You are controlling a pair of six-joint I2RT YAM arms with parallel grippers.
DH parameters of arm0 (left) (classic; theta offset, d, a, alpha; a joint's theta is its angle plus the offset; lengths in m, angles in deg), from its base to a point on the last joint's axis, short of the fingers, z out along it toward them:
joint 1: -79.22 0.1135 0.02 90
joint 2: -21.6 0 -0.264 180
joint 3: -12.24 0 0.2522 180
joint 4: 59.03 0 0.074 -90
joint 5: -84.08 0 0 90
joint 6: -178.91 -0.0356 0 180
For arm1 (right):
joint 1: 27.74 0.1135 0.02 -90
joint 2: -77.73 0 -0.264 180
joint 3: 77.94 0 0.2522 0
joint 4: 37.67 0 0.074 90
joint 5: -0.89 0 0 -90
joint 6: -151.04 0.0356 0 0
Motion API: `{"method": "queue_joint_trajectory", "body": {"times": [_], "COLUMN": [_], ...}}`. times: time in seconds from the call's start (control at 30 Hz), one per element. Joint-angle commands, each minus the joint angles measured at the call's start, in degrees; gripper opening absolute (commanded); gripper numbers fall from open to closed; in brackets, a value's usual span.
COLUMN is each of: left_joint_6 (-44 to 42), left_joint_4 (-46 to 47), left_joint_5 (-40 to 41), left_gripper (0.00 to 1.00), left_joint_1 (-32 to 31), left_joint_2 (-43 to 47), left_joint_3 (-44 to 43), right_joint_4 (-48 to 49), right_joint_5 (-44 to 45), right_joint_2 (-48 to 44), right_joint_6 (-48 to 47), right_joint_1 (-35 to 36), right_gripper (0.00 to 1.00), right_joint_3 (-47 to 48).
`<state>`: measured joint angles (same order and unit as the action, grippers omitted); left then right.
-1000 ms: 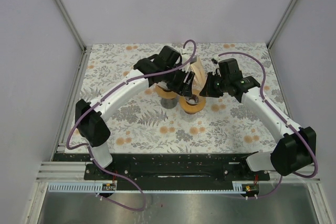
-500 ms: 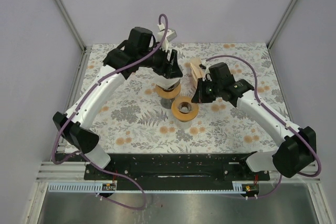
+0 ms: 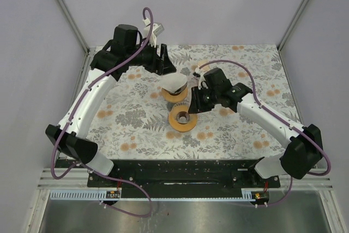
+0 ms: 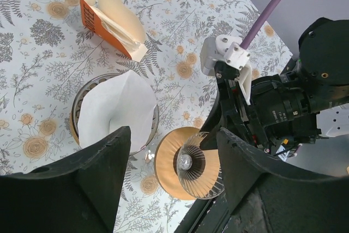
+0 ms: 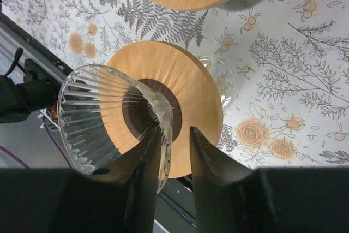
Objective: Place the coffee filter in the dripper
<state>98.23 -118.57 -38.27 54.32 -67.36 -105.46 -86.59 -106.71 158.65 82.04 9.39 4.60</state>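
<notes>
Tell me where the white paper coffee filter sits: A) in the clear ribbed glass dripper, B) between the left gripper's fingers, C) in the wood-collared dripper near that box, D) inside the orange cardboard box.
C: the white paper coffee filter stands opened inside the wood-collared dripper, while the left gripper is open and empty.

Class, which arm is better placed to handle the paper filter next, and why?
Left. The left end effector is open and aimed at the filter resting in the far dripper. The right end effector is slightly open at the glass dripper rim, so it is probably busy.
</notes>
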Motion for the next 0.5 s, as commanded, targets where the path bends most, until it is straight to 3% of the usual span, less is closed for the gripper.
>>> {"method": "queue_joint_trajectory", "body": {"times": [0.0, 0.47], "left_joint_6": [-0.6, -1.3], "left_joint_4": [2.6, 2.8], "left_joint_5": [-1.8, -2.9], "left_gripper": [0.68, 0.70], "left_joint_1": [0.9, 2.6], "left_joint_2": [2.9, 3.3], "left_joint_3": [0.4, 1.3], "right_joint_4": [-5.4, -11.4], "right_joint_5": [0.6, 3.4], "right_joint_2": [-0.7, -5.1], "right_joint_6": [-1.9, -7.5], "right_joint_1": [0.4, -1.1], "right_gripper": [0.41, 0.63], "right_joint_3": [2.2, 15.6]}}
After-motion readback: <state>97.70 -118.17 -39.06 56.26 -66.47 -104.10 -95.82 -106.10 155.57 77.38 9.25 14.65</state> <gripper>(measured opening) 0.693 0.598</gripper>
